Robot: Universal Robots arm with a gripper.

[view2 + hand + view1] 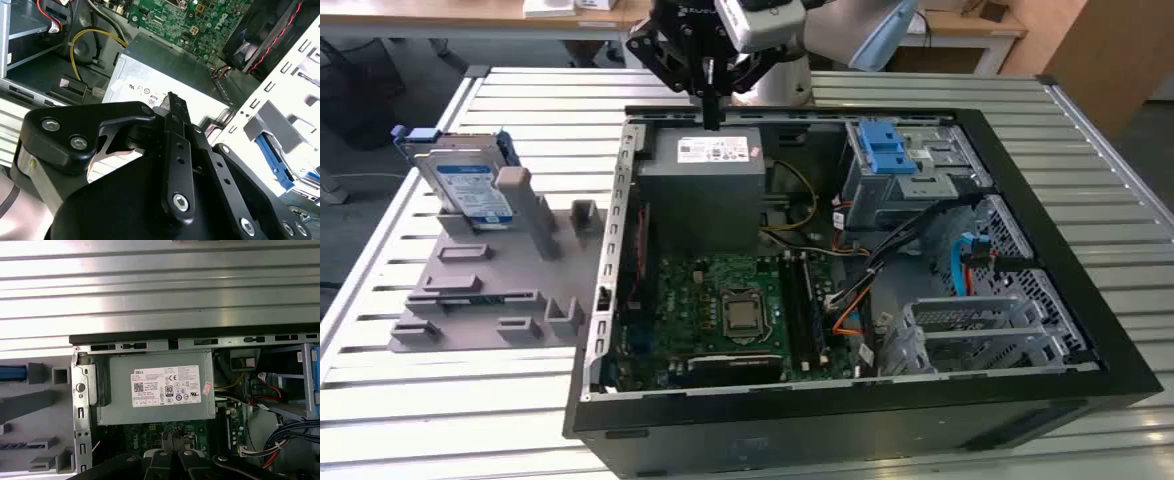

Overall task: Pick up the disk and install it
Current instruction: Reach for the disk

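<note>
Disk [464, 188] stands on edge in a grey plastic holder [480, 290] on the slatted metal tabletop [454, 400], at the exterior view's left, outside the open black computer case [854, 430]. It is a flat silver slab with a white-and-blue label and a blue frame at its edges. Hand [710, 118] hangs well apart from it, over the case's rear wall and the grey power supply box [707, 175]; black fingers narrow, tips together, nothing held. Judged: pick not begun. Grasp calls for crossing to the holder and opening enough to straddle the thin slab. Further right sits a silver metal cage [894, 160] with a blue latch.
</note>
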